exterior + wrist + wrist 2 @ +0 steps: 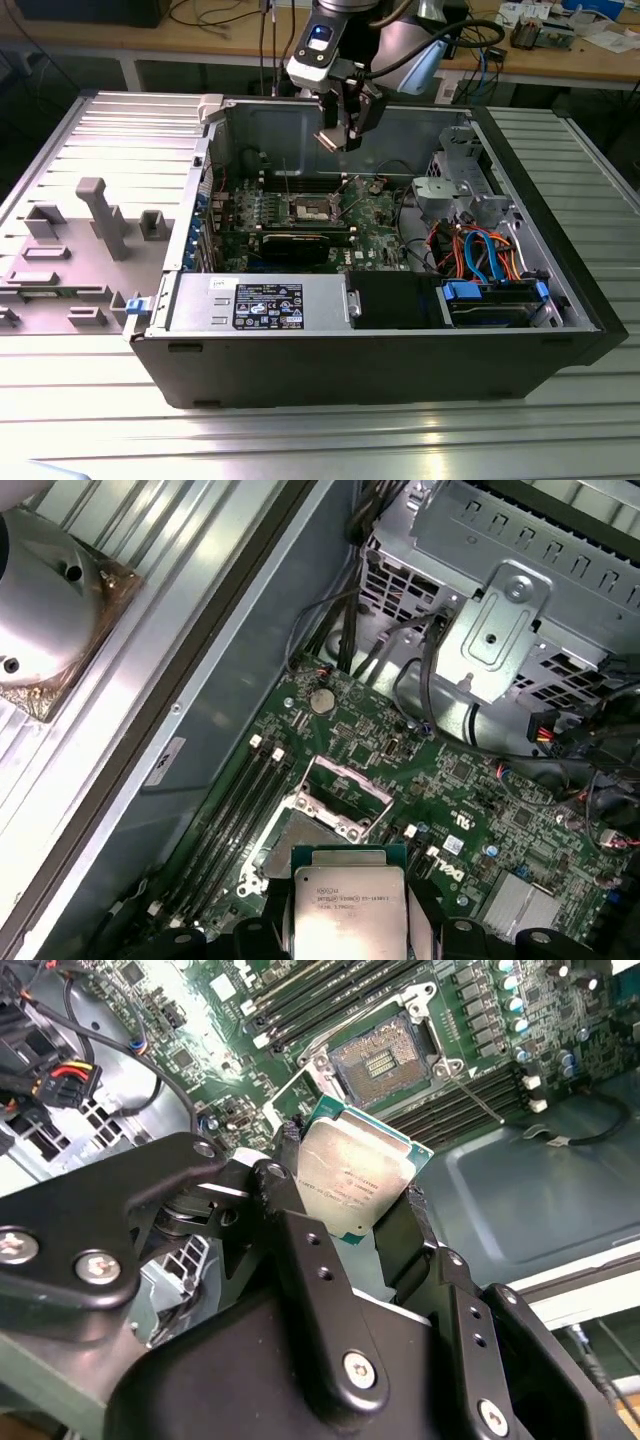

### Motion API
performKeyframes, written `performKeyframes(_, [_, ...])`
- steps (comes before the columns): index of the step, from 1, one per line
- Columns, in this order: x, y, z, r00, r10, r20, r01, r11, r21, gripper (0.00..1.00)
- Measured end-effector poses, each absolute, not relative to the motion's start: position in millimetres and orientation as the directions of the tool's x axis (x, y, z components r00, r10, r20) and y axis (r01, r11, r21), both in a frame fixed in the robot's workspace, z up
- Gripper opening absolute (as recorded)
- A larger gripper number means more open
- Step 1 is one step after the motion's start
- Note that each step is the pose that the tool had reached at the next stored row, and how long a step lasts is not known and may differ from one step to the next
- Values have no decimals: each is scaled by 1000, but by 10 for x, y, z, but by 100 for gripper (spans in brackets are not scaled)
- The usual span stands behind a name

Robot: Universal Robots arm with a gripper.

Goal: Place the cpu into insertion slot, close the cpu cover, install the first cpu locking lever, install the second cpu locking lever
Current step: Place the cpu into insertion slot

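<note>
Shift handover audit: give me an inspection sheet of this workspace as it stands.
Surface: ribbed metal table carrying an open computer case.
Job's things: cpu held above the board; insertion slot empty, pin field exposed; cpu cover raised open.
Clutter: grey moulded fixture on the table, at the exterior view's left of the case.
Grippers: gripper shut on the cpu, high over the board.
Cables: orange and blue cables inside the case, at the exterior view's right.
Surroundings: workbench behind, with loose wires.
</note>
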State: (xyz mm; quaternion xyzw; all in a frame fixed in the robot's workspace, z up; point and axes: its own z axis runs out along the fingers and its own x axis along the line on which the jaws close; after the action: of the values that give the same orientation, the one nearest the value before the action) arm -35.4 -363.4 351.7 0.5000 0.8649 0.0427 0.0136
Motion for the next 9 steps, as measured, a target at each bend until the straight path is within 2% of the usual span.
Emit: performKeyframes(9, [-354, -3634, 3513, -458, 889, 19, 886, 455, 87, 54])
